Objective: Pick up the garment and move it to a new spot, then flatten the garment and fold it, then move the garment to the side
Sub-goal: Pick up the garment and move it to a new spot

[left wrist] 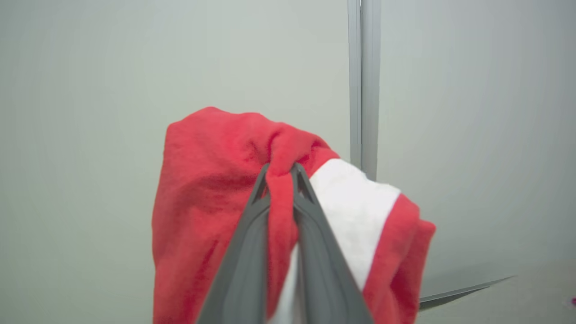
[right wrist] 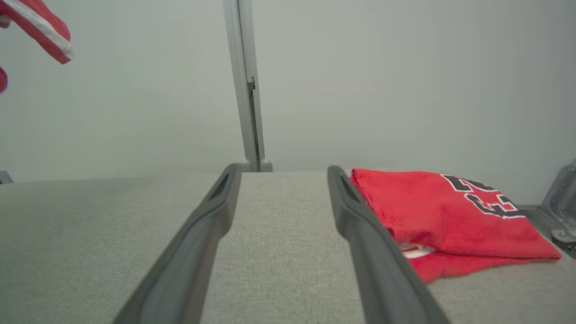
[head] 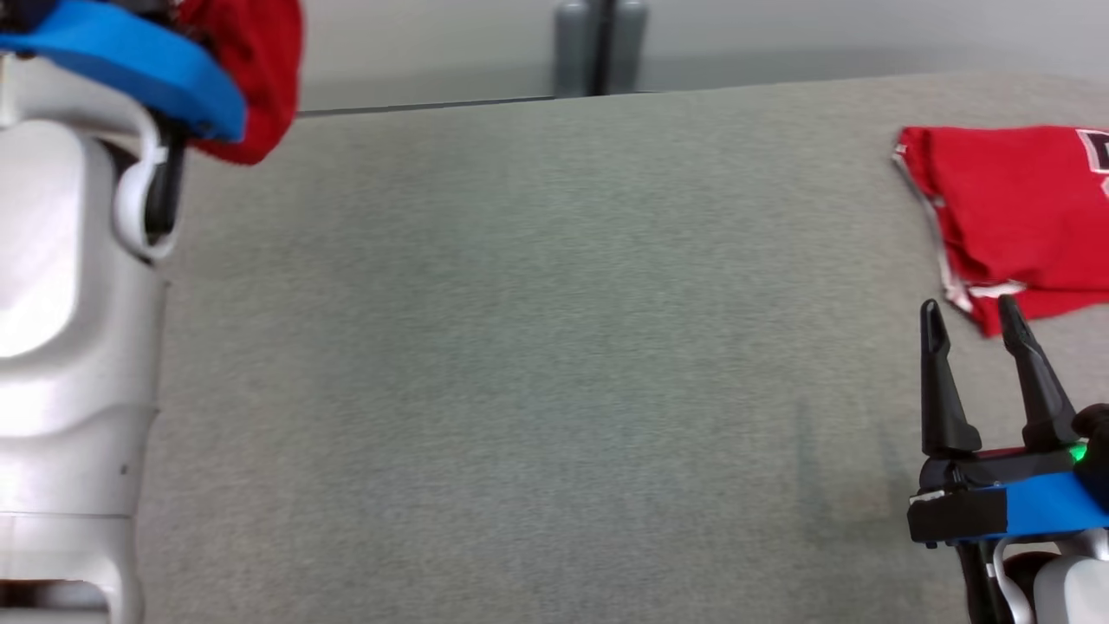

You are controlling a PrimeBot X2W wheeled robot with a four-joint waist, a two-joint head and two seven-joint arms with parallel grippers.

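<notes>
the left fingers (left wrist: 243,252) were pinched tight on a fold of the red garment (left wrist: 202,189), held up in the air at the far left. the right fingers (head: 940,381) stood spread and empty over the grey bench (head: 520,303), just near a folded red shirt (head: 1014,199) at the right.

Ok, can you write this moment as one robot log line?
left gripper: shut on bunched red-and-white cloth garment, held up | right gripper: open, over grey fabric table | folded red jersey: lying at table's right
</notes>
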